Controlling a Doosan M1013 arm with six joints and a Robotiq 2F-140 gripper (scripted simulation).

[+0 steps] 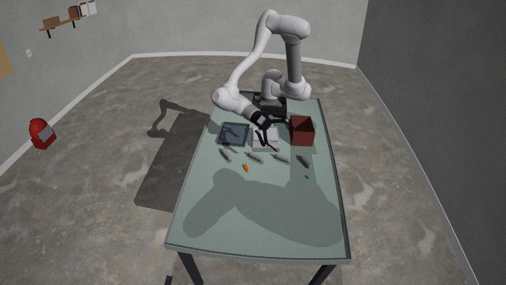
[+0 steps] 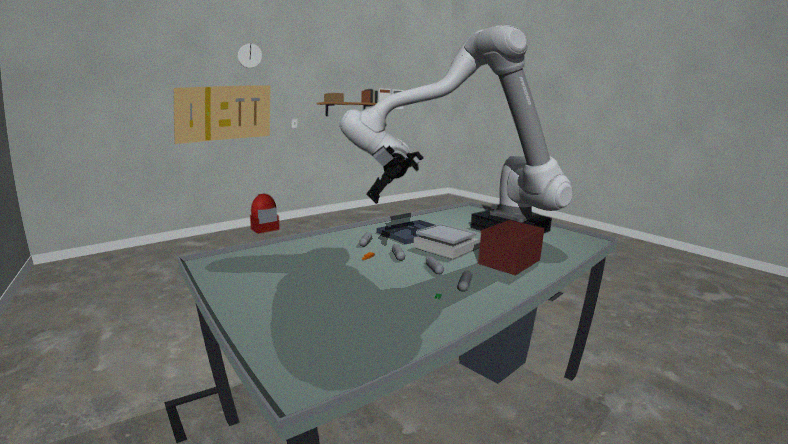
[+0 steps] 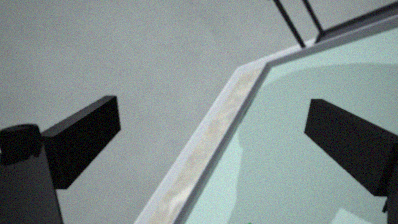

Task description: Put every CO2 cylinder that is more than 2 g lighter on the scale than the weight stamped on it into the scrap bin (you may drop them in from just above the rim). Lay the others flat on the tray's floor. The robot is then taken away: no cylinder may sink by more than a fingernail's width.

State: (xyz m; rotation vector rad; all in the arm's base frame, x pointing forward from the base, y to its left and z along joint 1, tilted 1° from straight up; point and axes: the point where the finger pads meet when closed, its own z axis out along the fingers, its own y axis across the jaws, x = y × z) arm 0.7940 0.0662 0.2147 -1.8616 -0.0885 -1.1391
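Several grey CO2 cylinders lie in a row on the table in front of the tray, scale and bin, from the leftmost cylinder to the rightmost cylinder. The dark tray is empty. The white scale stands between it and the red scrap bin. My gripper is wide open and empty. It hangs tilted, high above the tray and scale. No cylinder shows in the wrist view.
A small orange piece and a small green piece lie on the green table in front of the cylinders. The arm's base stands behind the scale.
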